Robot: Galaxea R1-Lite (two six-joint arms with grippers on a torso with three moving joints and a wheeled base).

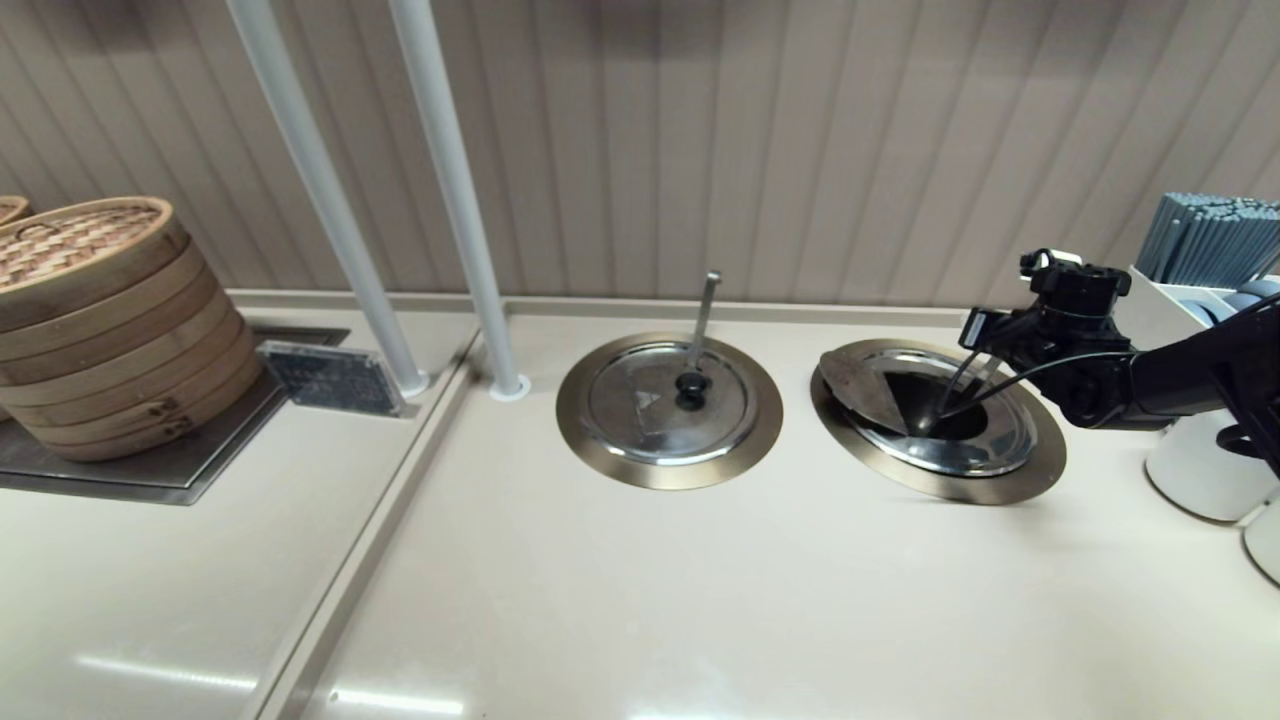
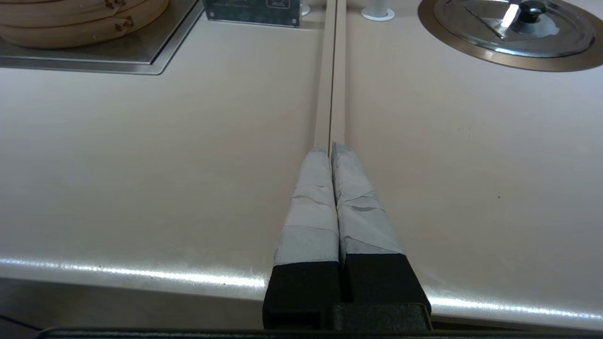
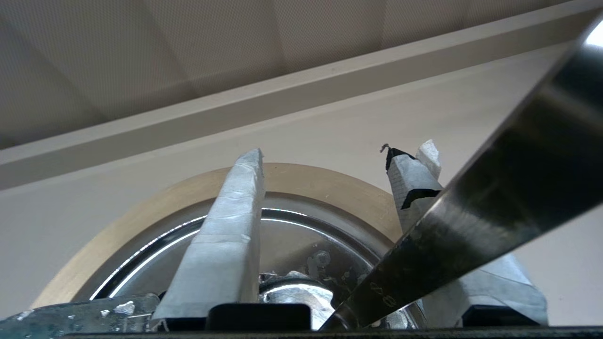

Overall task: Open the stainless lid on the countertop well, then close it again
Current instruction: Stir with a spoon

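The beige countertop (image 1: 700, 600) carries a bamboo steamer stack (image 1: 100, 320) and two brass-rimmed wells (image 1: 668, 410).

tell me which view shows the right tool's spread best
The right wrist view: the right tool shows two taped fingers clearly apart above the stainless lid, the ladle handle crossing one. The head view shows only the tool's body at the countertop well. The left wrist view misses it.

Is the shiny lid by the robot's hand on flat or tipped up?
Tipped up: the stainless lid slants into the countertop well, with the open right gripper over it.
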